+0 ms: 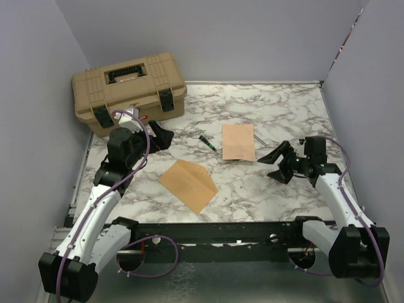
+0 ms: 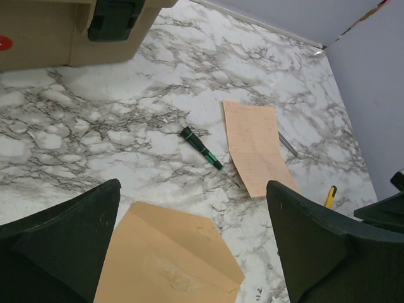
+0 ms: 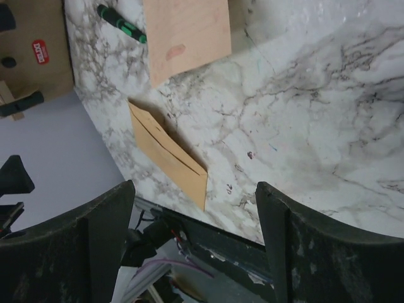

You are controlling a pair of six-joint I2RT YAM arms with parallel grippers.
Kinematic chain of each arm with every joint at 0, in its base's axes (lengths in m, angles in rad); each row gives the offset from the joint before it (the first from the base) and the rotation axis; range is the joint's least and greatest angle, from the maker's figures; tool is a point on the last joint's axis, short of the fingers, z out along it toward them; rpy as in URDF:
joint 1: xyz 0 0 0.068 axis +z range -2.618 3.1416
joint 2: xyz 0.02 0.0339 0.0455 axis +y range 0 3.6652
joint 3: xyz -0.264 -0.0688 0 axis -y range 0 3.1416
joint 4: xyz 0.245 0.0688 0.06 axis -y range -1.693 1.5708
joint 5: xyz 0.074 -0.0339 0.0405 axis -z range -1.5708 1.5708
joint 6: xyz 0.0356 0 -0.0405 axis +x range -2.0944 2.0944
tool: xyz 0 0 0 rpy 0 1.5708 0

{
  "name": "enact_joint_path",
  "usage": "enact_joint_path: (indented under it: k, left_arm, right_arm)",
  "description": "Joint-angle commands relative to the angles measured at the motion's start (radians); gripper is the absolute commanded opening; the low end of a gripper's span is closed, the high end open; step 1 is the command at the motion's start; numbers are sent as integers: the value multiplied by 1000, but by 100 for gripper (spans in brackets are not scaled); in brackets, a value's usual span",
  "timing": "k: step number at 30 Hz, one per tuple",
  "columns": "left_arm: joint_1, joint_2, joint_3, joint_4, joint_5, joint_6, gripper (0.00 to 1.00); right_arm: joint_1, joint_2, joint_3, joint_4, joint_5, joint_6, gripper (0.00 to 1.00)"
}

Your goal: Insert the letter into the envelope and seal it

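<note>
Evidently nothing is gripped yet: the left fingers and right fingers gape wide and empty, while the letter lies flat on the marble surface, at 2 o'clock from the envelope, presumably within either arm's reach.

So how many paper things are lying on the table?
2. The pale letter lies toward the back, right of the small green-handled tool. The browner envelope lies nearer the arms, left of the middle. The closed tan case could hide more.
</note>
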Motion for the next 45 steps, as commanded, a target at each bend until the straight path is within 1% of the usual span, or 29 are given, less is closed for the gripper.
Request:
enact_joint_path:
  k: [1, 4, 6, 8, 11, 13, 15, 17, 21, 27, 32, 35, 37, 40, 41, 43, 45]
  left_arm:
    - [-6, -1, -38, 75, 60, -92, 99]
    - [-7, -1, -57, 88, 64, -117, 99]
    - [-7, 0, -65, 97, 63, -130, 99]
    - [-7, 5, -69, 105, 60, -142, 99]
    - [-7, 11, -69, 113, 55, -160, 99]
    - [-7, 14, -67, 116, 50, -167, 99]
    - [-7, 14, -63, 118, 43, -169, 99]
    - [-7, 13, -62, 116, 38, -172, 99]
    - [-7, 8, -61, 117, 29, -174, 99]
    - [-7, 14, -58, 118, 13, -179, 99]
    - [-7, 24, -46, 119, 3, -177, 99]
    - [-7, 36, -38, 119, -2, -179, 99]
    - [-7, 31, -30, 122, -12, -180, 99]
    - [-7, -17, -47, 180, -64, -191, 99]
    - [-7, -33, -52, 196, -82, -192, 99]
    - [-7, -51, -55, 215, -104, -190, 99]
    - [-7, -48, -48, 217, -101, -185, 99]
  right_arm:
    - [-5, -7, -88, 119, -147, 70, 81]
    - [-5, 19, -116, 184, -125, 80, 79]
    - [-5, 57, -127, 270, -114, 100, 78]
    - [-5, 115, -127, 341, -88, 111, 77]
    - [-5, 221, -99, 404, -17, 101, 76]
    - [-5, 286, -80, 450, 2, 91, 75]
    - [-5, 347, -62, 494, -1, 83, 73]
    - [-5, 398, -47, 576, -25, 73, 69]
    - [-3, 506, -23, 686, -77, 87, 63]
    - [-3, 668, 28, 780, -140, 109, 55]
    - [2, 737, 71, 817, -215, 108, 51]
    - [11, 768, 101, 806, -257, 94, 50]
    - [14, 789, 116, 801, -279, 91, 46]
    - [16, 807, 132, 796, -291, 89, 36]
    - [16, 812, 137, 795, -293, 88, 34]
    - [19, 823, 157, 763, -290, 75, 34]
    - [26, 842, 188, 705, -278, 50, 41]
